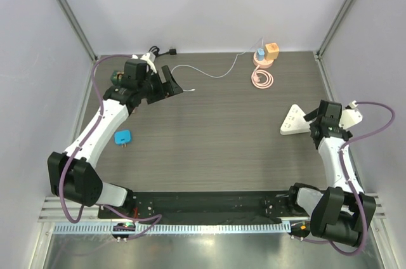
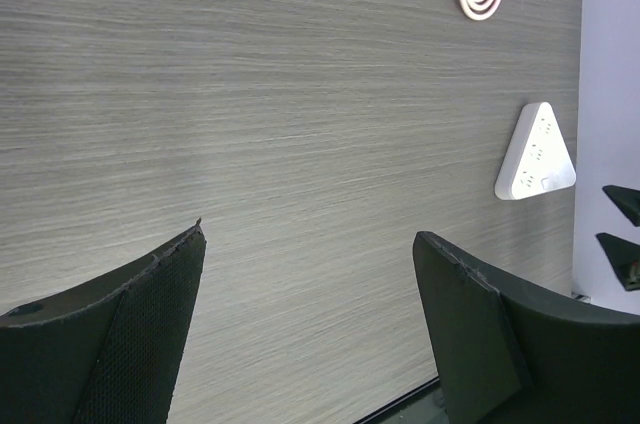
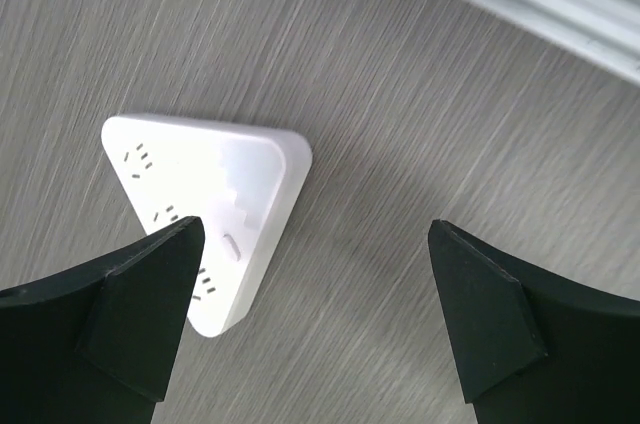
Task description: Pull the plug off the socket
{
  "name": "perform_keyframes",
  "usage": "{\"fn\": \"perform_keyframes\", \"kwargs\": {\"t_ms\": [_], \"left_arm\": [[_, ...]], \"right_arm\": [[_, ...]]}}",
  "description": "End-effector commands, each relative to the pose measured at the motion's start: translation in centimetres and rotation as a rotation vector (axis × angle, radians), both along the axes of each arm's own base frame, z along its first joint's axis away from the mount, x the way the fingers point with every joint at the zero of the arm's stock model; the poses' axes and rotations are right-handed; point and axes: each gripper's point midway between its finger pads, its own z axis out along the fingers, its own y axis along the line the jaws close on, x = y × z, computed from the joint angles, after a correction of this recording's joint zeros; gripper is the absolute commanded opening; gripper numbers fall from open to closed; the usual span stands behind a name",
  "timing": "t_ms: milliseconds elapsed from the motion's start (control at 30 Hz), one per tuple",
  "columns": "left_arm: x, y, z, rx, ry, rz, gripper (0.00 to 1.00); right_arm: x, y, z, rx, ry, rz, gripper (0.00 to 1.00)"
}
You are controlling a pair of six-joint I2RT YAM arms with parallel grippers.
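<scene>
The blue plug [image 1: 122,136] lies by itself on the grey wood-grain table [image 1: 216,148], on the L side near the left arm's forearm. It's well apart from the socket [image 1: 293,120], which sits over on the R side. The socket is a white 3-cornered block lying flat, w/ slot groups showing on its top face in the right wrist view. The right gripper [image 3: 315,227] hangs just by it w/ its 2 fingers spread wide, gripping nothing. In that view 1 finger's tip overlaps the socket's edge, but I can't tell whether it touches. The left gripper [image 2: 310,234] is up at the far-L part of the table, also spread wide, w/ nothing btwn its fingers and only bare tabletop below. A thin white cable [image 1: 216,73] trails across the far part of the table, its loose end lying just beside the left gripper in the top view. Further R, near the back edge, there's a pink coiled cable [image 1: 262,78]. At its far side is a small pink base [image 1: 259,61] w/ a blue piece [image 1: 261,52] and an orange block [image 1: 271,51]; they're too small to tell how they fit together. A black cable end [image 1: 163,51] sits by the back wall, behind the left arm.
</scene>
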Motion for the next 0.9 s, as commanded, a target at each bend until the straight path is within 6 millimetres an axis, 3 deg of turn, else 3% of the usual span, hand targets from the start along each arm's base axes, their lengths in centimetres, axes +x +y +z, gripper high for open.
{"fn": "perform_keyframes", "kwargs": {"t_ms": [0,67,267,433,467,500,533,567,667,700,733,767,800,867], "left_arm": [[0.5,0.1,1.4,0.008,-0.072,-0.013,0.85],[0.4,-0.1,1.2,-0.001,-0.062,-0.022,0.85],[0.1,-1.1,1.1,-0.046,-0.045,-0.059,0.84],[-0.1,-2.5,1.7,-0.106,-0.062,-0.122,0.84],[0.0,-2.6,1.7,-0.109,-0.07,-0.125,0.85],[-0.1,-2.6,1.5,-0.111,-0.072,-0.126,0.85],[0.1,-2.8,1.7,-0.115,-0.09,-0.13,0.85],[0.2,-2.9,1.6,-0.116,-0.089,-0.125,0.85],[0.9,-4.0,1.8,-0.134,-0.131,-0.086,0.84],[1.1,-4.4,1.6,-0.146,-0.136,-0.076,0.83],[1.2,-5.6,1.4,-0.175,-0.126,-0.069,0.82],[2.4,-6.1,2.3,-0.188,-0.185,-0.038,0.82],[3.3,-7.1,1.7,-0.192,-0.184,-0.034,0.81],[4.5,-10.4,3.0,-0.228,-0.265,-0.085,0.82]], "right_arm": [[-1.1,-2.1,2.1,-0.12,0.067,-0.042,1.0],[-0.4,-1.9,3.4,-0.121,0.045,-0.018,1.0],[3.8,2.0,7.0,-0.03,-0.116,0.154,0.97],[9.5,6.4,10.8,0.008,-0.285,0.28,0.97],[10.8,7.1,10.1,0.021,-0.27,0.295,0.97],[12.1,7.7,10.7,0.023,-0.297,0.313,0.97],[13.7,8.6,12.1,0.02,-0.327,0.336,0.96],[15.2,8.9,10.8,0.026,-0.297,0.344,0.96],[19.4,9.2,12.0,0.02,-0.355,0.349,0.96],[21.2,9.0,10.1,0.022,-0.331,0.342,0.96],[22.6,9.0,10.8,0.02,-0.359,0.337,0.96],[23.6,8.9,10.3,0.02,-0.361,0.327,0.95],[25.1,8.7,8.8,0.023,-0.356,0.31,0.95],[27.4,8.6,9.3,0.017,-0.388,0.307,0.93]]}}
